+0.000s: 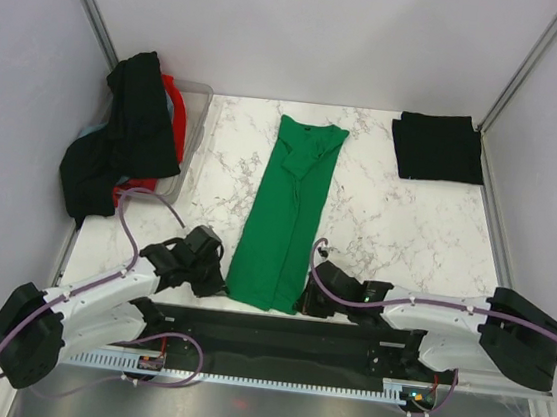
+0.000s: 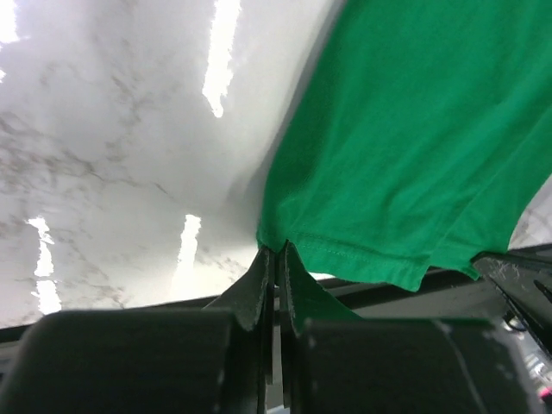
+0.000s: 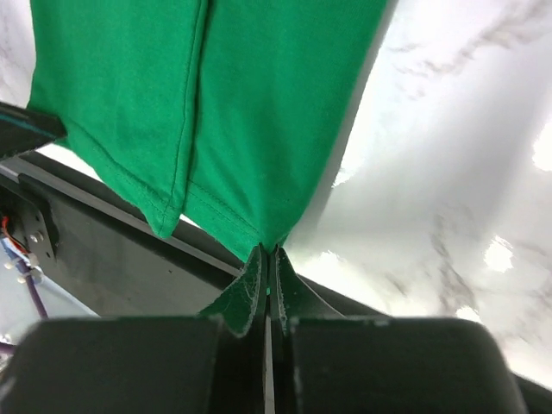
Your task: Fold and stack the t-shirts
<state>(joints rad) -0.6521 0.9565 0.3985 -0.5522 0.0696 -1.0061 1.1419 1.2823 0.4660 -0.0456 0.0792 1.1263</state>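
A bright green t-shirt (image 1: 288, 210) lies folded into a long strip down the middle of the marble table, collar at the far end. My left gripper (image 1: 217, 284) is shut on its near left hem corner (image 2: 274, 241), the fingers pinching the fabric edge. At the near right hem corner (image 3: 269, 244), my right gripper (image 1: 306, 302) is shut on the cloth in the same way. A folded black t-shirt (image 1: 438, 146) lies at the far right. More black t-shirts (image 1: 126, 136) and a red one (image 1: 176, 111) hang over the tub at the far left.
A translucent plastic tub (image 1: 193, 128) stands at the far left edge under the heaped shirts. Grey walls close in the table on three sides. A black rail (image 1: 274, 334) runs along the near edge between the arm bases.
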